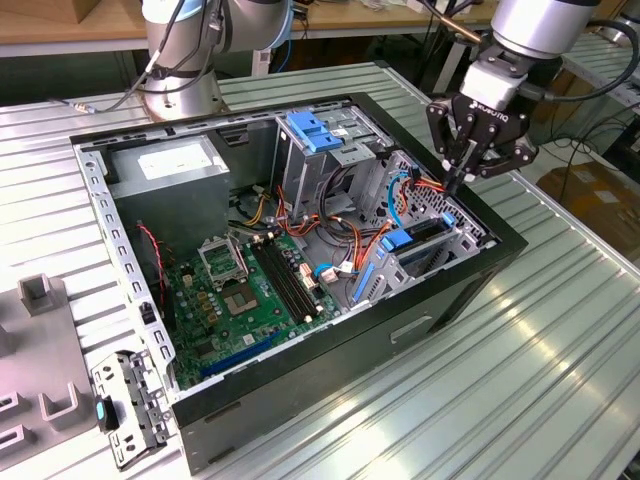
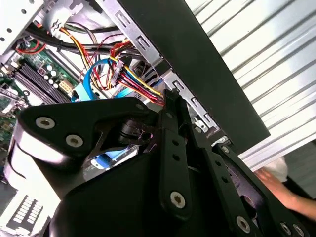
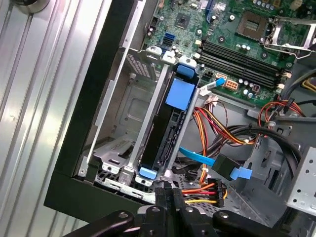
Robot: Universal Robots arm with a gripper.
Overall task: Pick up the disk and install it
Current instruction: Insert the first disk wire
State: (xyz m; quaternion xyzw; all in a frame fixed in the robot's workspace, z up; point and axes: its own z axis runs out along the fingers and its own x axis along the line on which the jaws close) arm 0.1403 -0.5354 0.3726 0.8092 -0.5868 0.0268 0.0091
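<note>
The disk [image 3: 168, 129] stands on edge in a slot of the metal drive cage [image 3: 126, 111], at the case corner on the exterior view's right. It is black with blue rail tabs at both ends. In the exterior view the disk [image 1: 424, 232] lies just below my gripper [image 1: 454, 184]. The gripper hangs over the cage's outer end with its fingers nearly closed and most likely a cable between them. In the first wrist view the gripper [image 3: 171, 193] sits beside the disk's near blue tab. The second wrist view has the gripper [image 2: 171, 95] at the case wall.
An open computer case [image 1: 330, 345] lies on a ribbed metal table [image 1: 540, 360]. Inside are a green motherboard [image 1: 250, 290], a grey power-supply box [image 1: 170, 165], a blue bracket [image 1: 315, 130] and loose cables [image 3: 217, 126]. A power connector [image 3: 210, 192] is beside the fingers. A hand [image 2: 281, 185] shows.
</note>
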